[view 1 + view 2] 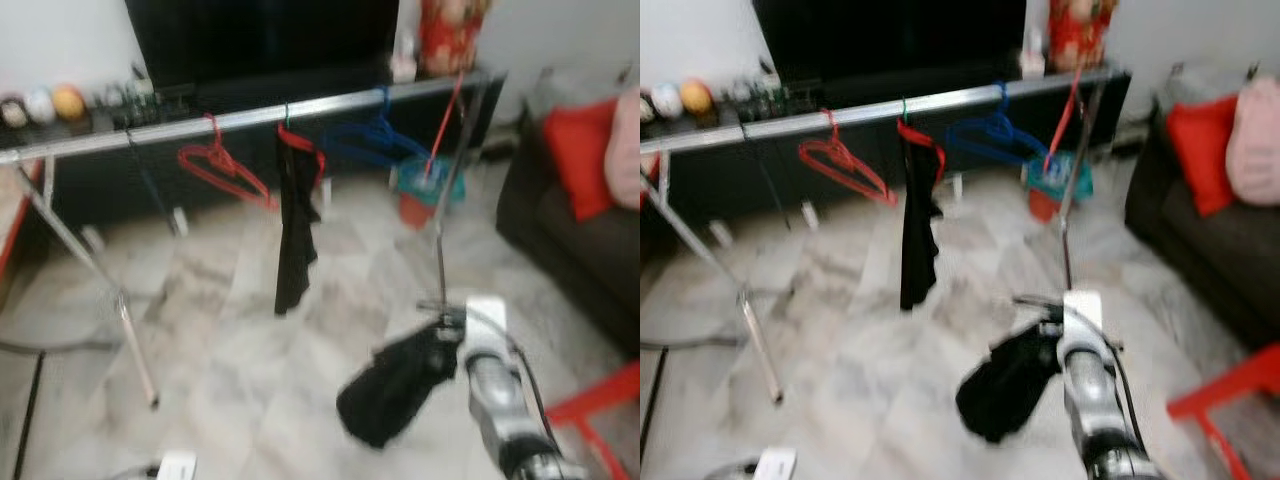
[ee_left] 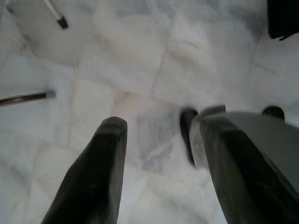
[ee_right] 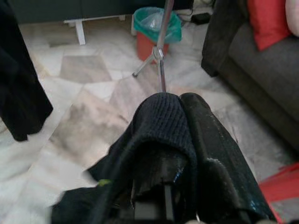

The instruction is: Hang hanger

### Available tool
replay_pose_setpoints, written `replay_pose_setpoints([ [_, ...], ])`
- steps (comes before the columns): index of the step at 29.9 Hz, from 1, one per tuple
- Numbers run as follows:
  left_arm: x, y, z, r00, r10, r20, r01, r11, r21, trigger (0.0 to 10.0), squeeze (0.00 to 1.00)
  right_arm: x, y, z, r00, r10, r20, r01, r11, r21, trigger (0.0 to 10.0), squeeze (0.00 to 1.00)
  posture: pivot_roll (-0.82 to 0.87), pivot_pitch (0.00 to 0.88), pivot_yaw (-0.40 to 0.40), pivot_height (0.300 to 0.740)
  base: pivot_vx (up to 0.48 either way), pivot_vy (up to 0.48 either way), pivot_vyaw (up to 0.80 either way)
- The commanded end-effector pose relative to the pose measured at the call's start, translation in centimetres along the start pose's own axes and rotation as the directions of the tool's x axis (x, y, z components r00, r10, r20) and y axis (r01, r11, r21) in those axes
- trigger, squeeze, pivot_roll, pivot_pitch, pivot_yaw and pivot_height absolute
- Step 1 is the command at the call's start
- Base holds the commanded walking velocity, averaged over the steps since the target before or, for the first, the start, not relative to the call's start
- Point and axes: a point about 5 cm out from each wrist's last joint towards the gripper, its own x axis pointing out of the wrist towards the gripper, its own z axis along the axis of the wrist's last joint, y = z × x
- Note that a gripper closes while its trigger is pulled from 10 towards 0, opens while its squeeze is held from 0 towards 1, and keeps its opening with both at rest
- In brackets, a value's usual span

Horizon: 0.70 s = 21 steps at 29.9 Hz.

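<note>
A silver clothes rail [image 1: 250,117] crosses the room in front of me. On it hang a bare red hanger [image 1: 222,168], a black garment on a red hanger [image 1: 296,225] and a blue hanger [image 1: 375,138]. My right gripper [image 1: 442,335] is low at the right, below the rail's right end, and is shut on a black knitted garment [image 1: 395,390] that droops from it. In the right wrist view the fabric [image 3: 161,121] wraps over the fingers. A thin dark hook [image 1: 1028,300] sticks out beside the gripper. My left gripper [image 2: 159,126] is open above bare floor.
A dark sofa [image 1: 575,240] with a red cushion [image 1: 578,155] stands at the right. A green-lined red bin [image 1: 425,190] sits behind the rack's right leg [image 1: 440,230]. The left leg [image 1: 125,320] slants across the marble floor. A red frame [image 1: 600,400] is near right, with a black TV console [image 1: 230,150] behind the rail.
</note>
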Motion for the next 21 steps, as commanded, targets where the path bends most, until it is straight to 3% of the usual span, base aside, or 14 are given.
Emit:
replay_pose_setpoints([
  [1,-0.22,0.98,-0.57,0.999,0.023,-0.027,-0.023,1.000,-0.004,10.0,0.00,0.26,0.86,1.07,0.999,0.018,0.041,-0.019,1.000,0.022,10.0,0.00,-0.04,0.000,0.016,0.740,0.349,0.000,0.00],
  [21,-0.23,0.81,-0.65,1.000,0.017,-0.027,-0.017,1.000,0.002,10.0,0.00,0.22,0.93,1.03,0.999,0.020,0.042,-0.021,0.999,0.027,10.0,0.00,-0.04,0.000,0.015,0.740,0.345,0.000,0.00],
])
